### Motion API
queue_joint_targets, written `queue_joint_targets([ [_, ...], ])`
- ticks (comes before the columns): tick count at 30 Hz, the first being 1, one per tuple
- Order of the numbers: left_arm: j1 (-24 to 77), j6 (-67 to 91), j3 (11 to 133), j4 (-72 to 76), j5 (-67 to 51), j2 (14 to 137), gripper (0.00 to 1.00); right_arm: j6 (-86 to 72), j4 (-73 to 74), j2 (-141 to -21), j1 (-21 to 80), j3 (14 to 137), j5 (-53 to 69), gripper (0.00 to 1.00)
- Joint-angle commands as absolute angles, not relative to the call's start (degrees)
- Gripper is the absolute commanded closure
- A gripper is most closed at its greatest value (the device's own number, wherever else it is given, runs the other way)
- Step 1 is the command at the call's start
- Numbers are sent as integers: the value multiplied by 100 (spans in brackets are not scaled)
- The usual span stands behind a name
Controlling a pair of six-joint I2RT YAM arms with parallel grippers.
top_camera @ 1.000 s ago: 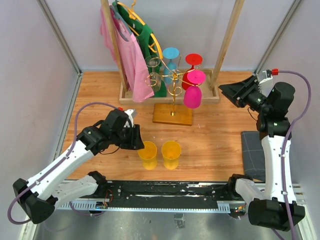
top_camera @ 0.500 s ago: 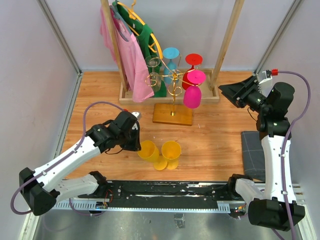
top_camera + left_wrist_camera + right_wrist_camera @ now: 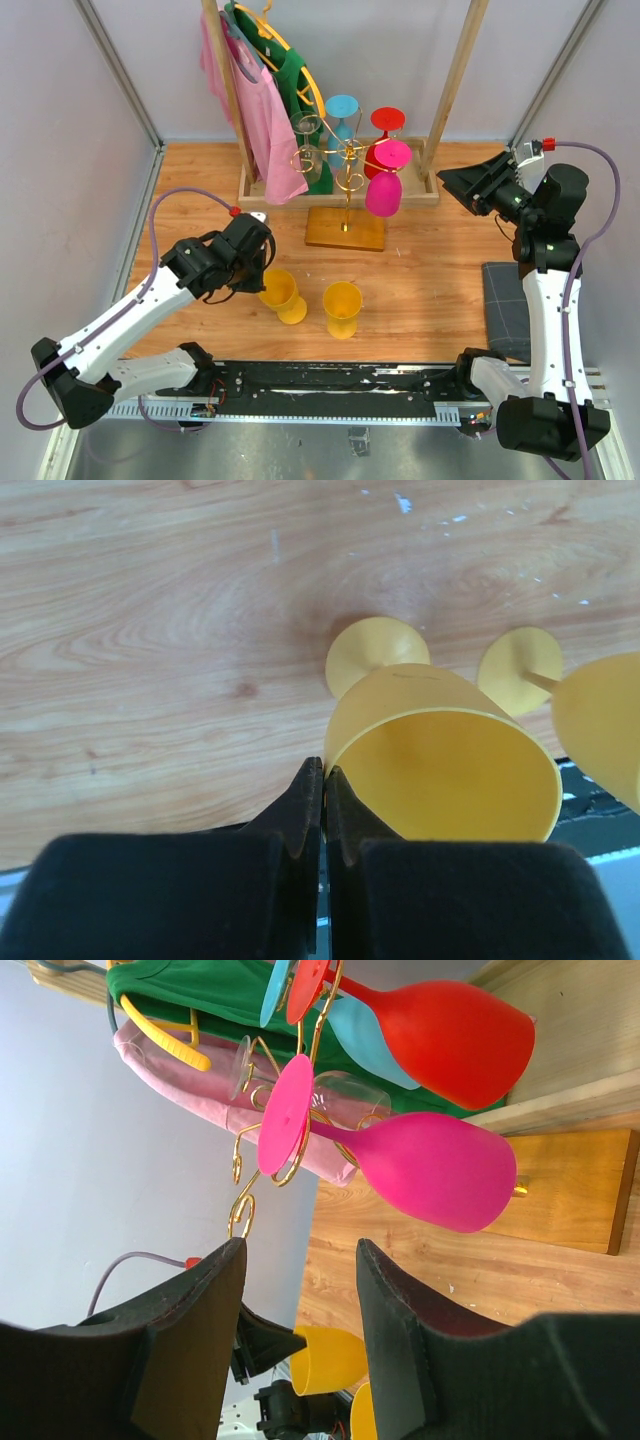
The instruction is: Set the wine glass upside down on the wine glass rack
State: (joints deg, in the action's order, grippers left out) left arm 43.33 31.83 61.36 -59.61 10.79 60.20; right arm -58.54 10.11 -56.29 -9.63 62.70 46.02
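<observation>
The left gripper (image 3: 323, 770) is closed, pinching the rim of a yellow wine glass (image 3: 440, 750). This glass is tilted, foot on the table (image 3: 200, 180), near the front edge left of centre. A second yellow glass (image 3: 342, 302) stands just beside it. The gold rack (image 3: 345, 160) stands mid-table toward the back edge. The right gripper (image 3: 300, 1250) is spread and holds nothing.

I am reaching my left arm (image 3: 130, 325) low and forward with the wrist bent down, and I am pressing the fingers of my left gripper (image 3: 322, 780) tight together. I am holding my right arm (image 3: 548, 300) upright, my right gripper (image 3: 300, 1252) raised, fingers parted.
</observation>
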Motion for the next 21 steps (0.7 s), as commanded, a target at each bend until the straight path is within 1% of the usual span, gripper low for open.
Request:
queue_joint_targets([
  [1,4377,3430,6488,-6614,2031,5897,100,-5902,817,-5610,-1089,6223,4641,51],
  [6,4377,3629,6793,-6666,2581,5696,100,-5889,796,-5570,-1089,6241,4640,51],
  [17,4377,4076,8565,-6519,3436,5200,100,-5865,574,-5461,-1065,6417,4677,50],
  [21,4377,4001,8979,-6366,3883,5032,100,-5795,572,-5376,-1021,6486,4620,50],
])
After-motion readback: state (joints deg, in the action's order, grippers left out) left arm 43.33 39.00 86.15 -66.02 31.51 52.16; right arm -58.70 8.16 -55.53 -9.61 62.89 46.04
